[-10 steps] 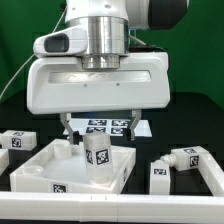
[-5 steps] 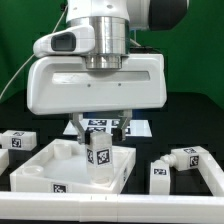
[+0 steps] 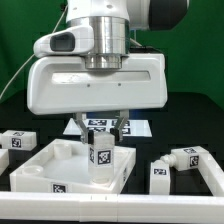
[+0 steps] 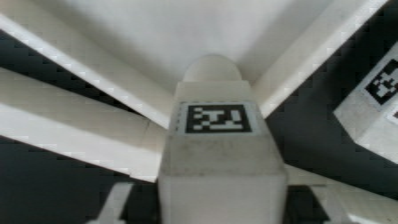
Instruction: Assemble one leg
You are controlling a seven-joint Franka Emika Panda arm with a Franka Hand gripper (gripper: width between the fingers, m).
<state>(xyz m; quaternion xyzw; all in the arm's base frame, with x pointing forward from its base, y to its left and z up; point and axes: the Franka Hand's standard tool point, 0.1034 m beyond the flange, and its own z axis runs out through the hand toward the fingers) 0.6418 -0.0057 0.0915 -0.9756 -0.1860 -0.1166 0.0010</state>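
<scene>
The leg point(image 3: 100, 155), a short white post with a black-and-white tag on its side, stands upright on the large white tray-like panel point(image 3: 45, 168) near its corner at the exterior view's right. My gripper point(image 3: 103, 132) hangs straight above it, its two fingers down on either side of the leg's top, closed against it. In the wrist view the leg point(image 4: 217, 130) fills the middle, tag facing the camera, and runs down between my gripper's point(image 4: 214, 203) fingers. The panel's rims point(image 4: 80, 95) spread out behind it.
Three more white tagged posts lie on the black table: one at the exterior view's left point(image 3: 18, 139) and two at its right point(image 3: 160, 174) point(image 3: 188, 157). The marker board point(image 3: 141, 127) lies behind the gripper. A white rail point(image 3: 110, 213) runs along the front.
The fingers have drawn together from a wide spread to the sides of the leg's top. The leg has tipped upright, and the panel has stayed in place.
</scene>
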